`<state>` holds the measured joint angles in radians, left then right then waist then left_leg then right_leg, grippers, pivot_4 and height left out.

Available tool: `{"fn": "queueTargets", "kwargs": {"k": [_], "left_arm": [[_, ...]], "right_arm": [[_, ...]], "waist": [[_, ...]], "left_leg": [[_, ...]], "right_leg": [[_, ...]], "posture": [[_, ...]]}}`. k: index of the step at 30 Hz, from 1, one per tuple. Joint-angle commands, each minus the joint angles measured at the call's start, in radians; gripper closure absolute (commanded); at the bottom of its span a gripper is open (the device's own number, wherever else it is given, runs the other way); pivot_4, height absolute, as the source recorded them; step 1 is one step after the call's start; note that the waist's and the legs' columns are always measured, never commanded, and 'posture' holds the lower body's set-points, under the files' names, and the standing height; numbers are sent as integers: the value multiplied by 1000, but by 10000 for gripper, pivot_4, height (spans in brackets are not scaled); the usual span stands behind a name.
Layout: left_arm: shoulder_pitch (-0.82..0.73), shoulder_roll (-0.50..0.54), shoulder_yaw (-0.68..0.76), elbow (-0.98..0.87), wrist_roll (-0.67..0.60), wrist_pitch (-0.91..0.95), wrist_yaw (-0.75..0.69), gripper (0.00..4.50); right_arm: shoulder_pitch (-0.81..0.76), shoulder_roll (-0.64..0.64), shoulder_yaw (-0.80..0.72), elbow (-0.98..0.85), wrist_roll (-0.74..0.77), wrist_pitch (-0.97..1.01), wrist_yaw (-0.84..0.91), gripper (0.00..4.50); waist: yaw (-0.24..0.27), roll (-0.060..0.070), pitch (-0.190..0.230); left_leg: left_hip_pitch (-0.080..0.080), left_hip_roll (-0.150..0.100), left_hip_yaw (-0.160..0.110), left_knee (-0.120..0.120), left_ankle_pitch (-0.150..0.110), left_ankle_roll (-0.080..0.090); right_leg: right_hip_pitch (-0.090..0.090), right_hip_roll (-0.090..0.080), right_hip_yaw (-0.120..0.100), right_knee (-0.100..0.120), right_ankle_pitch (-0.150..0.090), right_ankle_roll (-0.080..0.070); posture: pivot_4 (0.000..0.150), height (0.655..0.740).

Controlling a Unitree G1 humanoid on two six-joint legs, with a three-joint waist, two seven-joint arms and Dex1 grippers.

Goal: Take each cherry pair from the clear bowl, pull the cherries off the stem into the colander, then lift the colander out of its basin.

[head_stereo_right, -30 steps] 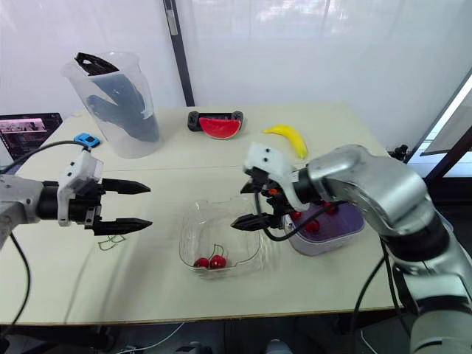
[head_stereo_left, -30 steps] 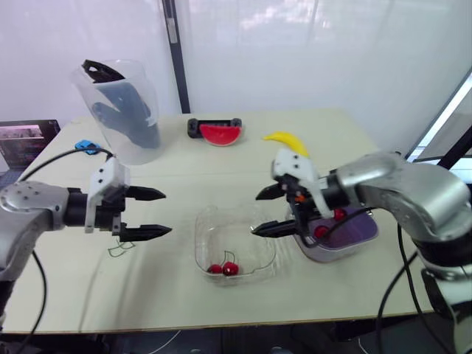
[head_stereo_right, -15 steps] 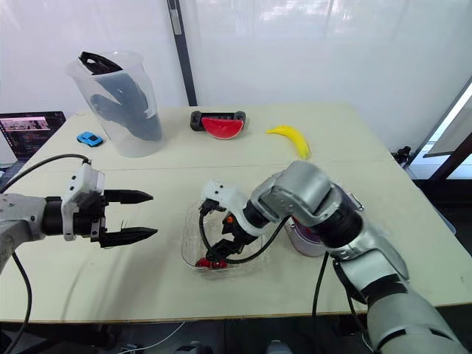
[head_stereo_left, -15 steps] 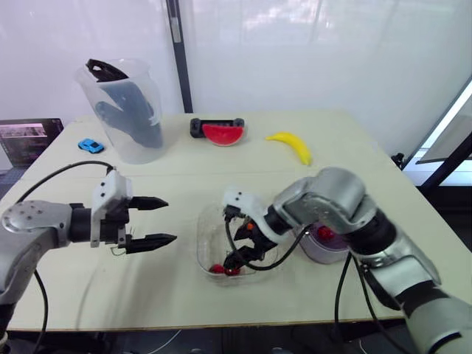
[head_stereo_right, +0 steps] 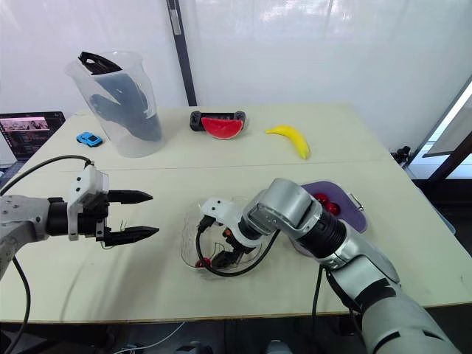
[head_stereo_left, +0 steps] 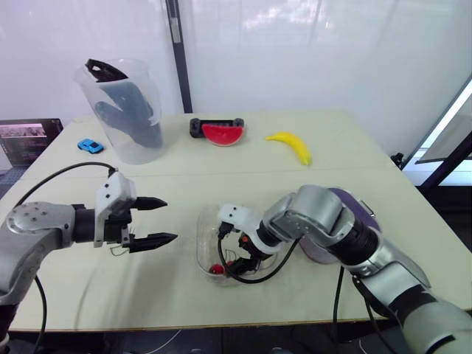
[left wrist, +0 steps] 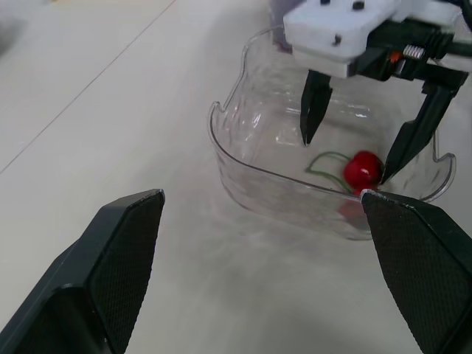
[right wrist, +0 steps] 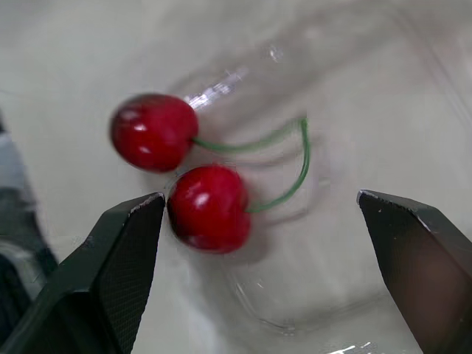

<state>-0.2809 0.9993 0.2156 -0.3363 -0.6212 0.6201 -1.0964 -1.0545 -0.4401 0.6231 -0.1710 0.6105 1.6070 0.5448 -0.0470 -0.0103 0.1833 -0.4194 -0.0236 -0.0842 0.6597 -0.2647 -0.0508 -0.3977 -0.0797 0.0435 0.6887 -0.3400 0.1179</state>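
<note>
Above the tabletop (head_stereo_left: 184, 295), your spread right tool (left wrist: 344, 160) straddled the cherry pair (right wrist: 210, 206) in the clear bowl (left wrist: 243, 158), ready to pinch; left tool (head_stereo_left: 168, 219) likewise spread.

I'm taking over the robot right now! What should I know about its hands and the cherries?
Left gripper: open, empty, hovering over the table left of the clear bowl.
Right gripper: open, down in the bowl, cherry pair between its fingers, not gripped.
Done: at least two cherries lie in the purple colander.
Left: grip this pair, pull both cherries off into the colander, lift the colander out.
</note>
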Motion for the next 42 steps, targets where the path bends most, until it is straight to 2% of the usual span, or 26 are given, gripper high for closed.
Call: {"fn": "queueTargets", "kwargs": {"k": [1,18,21,24,35,39,42], "left_arm": [[-20,0,11,-15,-10,-8,2,258],[-51,-13,-26,18,6,-12,3,258],[-50,-11,-30,24,15,-16,-2,0],[-54,-14,-30,27,17,-16,-4,0],[-71,-30,-43,41,26,-21,-5,0],[-82,-39,-51,48,28,-23,-4,0],[-93,-46,-55,53,25,-19,-4,0]], "right_arm": [[-4,9,2,-15,-25,-2,-13,0],[-4,18,-1,-42,-52,-52,7,0],[2,20,1,-38,-58,-55,8,8850],[3,25,-1,-34,-61,-53,12,22940],[9,16,1,-49,-75,-62,23,22940],[10,9,6,-59,-81,-70,25,33586],[6,4,-5,-70,-75,-63,30,33586]], "waist": [[0,0,0],[-1,0,0],[-1,0,0],[-1,0,0],[-1,0,0],[0,0,0],[-1,0,0]], "left_leg": [[0,0,0,0,0,0],[0,0,0,0,0,0],[0,0,0,0,0,0],[0,0,0,0,0,0],[0,0,0,0,0,0],[0,0,0,0,0,0],[0,0,0,0,0,0]], "right_leg": [[0,0,0,0,0,0],[0,0,0,0,0,0],[0,0,0,0,0,0],[0,0,0,0,0,0],[0,0,0,0,0,0],[0,0,0,0,0,0],[0,0,0,0,0,0]], "posture": [[1500,7400],[1500,7400],[1500,7400],[1500,7400],[1500,7400],[1500,7400],[1500,7400]]}}
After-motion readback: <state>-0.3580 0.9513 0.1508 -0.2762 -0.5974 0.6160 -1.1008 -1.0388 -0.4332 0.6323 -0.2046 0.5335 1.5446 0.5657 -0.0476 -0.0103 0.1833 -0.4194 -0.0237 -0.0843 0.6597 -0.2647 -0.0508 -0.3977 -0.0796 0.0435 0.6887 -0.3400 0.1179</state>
